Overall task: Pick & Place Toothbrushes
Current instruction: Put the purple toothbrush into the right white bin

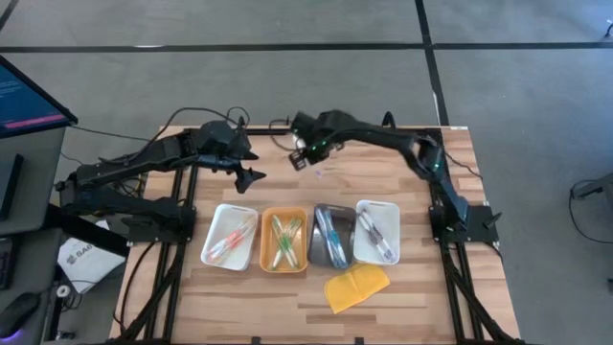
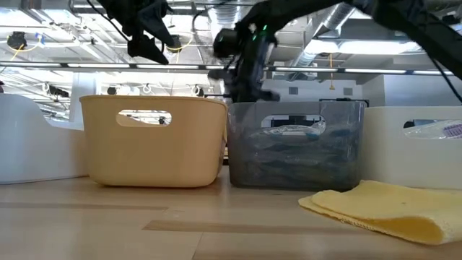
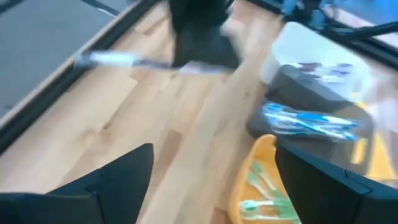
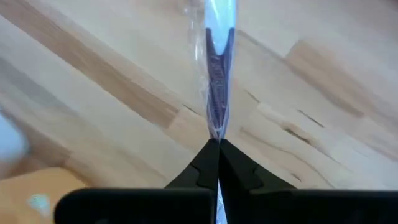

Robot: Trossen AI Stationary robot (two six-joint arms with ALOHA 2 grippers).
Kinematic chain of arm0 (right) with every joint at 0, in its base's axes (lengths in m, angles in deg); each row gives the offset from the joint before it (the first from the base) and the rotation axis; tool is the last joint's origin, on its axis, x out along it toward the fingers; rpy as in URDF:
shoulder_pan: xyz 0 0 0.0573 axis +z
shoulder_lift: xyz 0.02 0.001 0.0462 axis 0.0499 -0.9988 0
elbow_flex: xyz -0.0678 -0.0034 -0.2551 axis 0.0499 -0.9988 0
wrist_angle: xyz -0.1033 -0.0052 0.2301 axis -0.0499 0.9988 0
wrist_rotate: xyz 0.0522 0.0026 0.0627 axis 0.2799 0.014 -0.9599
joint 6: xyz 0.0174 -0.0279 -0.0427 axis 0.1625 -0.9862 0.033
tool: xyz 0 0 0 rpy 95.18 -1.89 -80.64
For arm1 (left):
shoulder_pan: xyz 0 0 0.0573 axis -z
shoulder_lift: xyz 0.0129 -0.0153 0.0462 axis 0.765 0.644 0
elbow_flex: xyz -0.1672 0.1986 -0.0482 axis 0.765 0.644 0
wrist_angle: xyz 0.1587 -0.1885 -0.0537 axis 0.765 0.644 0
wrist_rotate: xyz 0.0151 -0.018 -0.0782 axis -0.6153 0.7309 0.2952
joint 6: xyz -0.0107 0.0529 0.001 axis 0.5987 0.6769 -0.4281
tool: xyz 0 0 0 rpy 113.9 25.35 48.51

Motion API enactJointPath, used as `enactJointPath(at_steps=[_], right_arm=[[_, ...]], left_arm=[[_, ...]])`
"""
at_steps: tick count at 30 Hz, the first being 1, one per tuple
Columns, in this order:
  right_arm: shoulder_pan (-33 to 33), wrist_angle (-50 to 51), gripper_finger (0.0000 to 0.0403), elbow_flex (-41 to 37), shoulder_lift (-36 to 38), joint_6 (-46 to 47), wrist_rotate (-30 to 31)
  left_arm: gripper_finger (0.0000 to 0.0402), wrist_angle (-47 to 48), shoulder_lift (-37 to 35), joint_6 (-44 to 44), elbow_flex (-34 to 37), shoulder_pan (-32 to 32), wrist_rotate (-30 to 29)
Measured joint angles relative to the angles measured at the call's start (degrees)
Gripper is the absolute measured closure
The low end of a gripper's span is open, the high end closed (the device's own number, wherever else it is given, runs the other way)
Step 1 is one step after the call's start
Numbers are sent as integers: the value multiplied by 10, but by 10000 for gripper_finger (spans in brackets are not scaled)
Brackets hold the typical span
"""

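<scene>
My right gripper (image 1: 302, 155) hangs over the far middle of the table, shut on a purple-and-white toothbrush (image 4: 217, 74) in a clear wrapper. The left wrist view also shows this toothbrush (image 3: 124, 60), level under the right gripper (image 3: 202, 43). My left gripper (image 1: 247, 175) hovers open and empty over the far left of the table, above the trays. Pink toothbrushes lie in the left white tray (image 1: 218, 251), green ones in the orange tray (image 1: 266, 244), blue ones in the grey tray (image 1: 318, 235), and more in the right white tray (image 1: 383, 209). My right gripper pinches the toothbrush between its two fingers near one end (image 4: 216, 134). The fingers come from above, pointing steeply down, and lie across the handle. The brush is lifted clear of the table and lies about level, its long part (image 3: 99, 59) jutting out to one side.
The trays stand in a row across the table's middle, seen side-on in the low view as an orange tray (image 2: 155, 141) and a grey tray (image 2: 296, 155). A yellow pad (image 1: 356, 286) lies near the front edge. Bare wood lies beyond the trays.
</scene>
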Motion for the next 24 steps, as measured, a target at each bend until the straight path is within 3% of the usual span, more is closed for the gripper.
enactJointPath(at_steps=[8,16,20,24], right_arm=[[30,127,402,0,123,54,6],[174,259,402,-37,227,212,12],[255,256,402,-106,273,323,13],[312,229,403,-227,312,423,7]], left_arm=[[69,0,0,1,0,0,-79],[69,-2,0,1,0,0,-84],[69,-4,0,4,0,0,-83],[69,-10,0,24,0,0,-83]])
